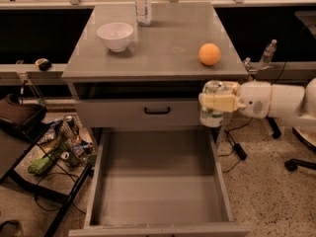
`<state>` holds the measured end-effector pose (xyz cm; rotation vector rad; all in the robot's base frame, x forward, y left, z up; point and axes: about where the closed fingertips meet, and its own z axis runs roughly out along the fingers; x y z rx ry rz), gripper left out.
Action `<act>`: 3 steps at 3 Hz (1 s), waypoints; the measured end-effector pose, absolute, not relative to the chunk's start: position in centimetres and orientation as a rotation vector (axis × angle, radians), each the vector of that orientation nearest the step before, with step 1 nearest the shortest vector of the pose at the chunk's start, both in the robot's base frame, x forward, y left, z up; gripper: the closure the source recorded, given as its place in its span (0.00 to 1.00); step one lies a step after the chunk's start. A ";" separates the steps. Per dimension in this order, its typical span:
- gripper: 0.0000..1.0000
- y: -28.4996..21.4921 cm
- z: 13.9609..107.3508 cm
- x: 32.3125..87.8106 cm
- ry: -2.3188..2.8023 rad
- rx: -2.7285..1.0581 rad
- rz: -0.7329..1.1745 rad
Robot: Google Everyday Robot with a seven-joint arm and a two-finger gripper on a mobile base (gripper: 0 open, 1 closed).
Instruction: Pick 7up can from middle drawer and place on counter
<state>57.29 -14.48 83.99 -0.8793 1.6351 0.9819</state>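
7up can upright, long axis vertical, silver top up, clasped in pincer, near counter corner

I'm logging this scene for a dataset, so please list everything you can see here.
counter: one, grey, top of the cabinet
bowl: one, white, counter's back left
bottle: one, clear, counter's back edge
orange: one, orange, counter's right side
drawer front: one, grey with black handle, below the counter
middle drawer: one, grey, pulled open, bare floor
can: one, silvery with green, held by the cabinet's right edge
clutter: several items, mixed colours, floor at left
small bottle: one, clear, background right
arm: one, white, reaching in from the right
tool: one, cream, shut around the can
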 end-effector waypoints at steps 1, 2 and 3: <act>1.00 -15.0 92.3 57.9 1.696 -0.883 0.875; 1.00 -15.8 100.5 59.7 1.704 -0.842 0.760; 1.00 -16.9 106.2 63.4 1.636 -0.783 0.669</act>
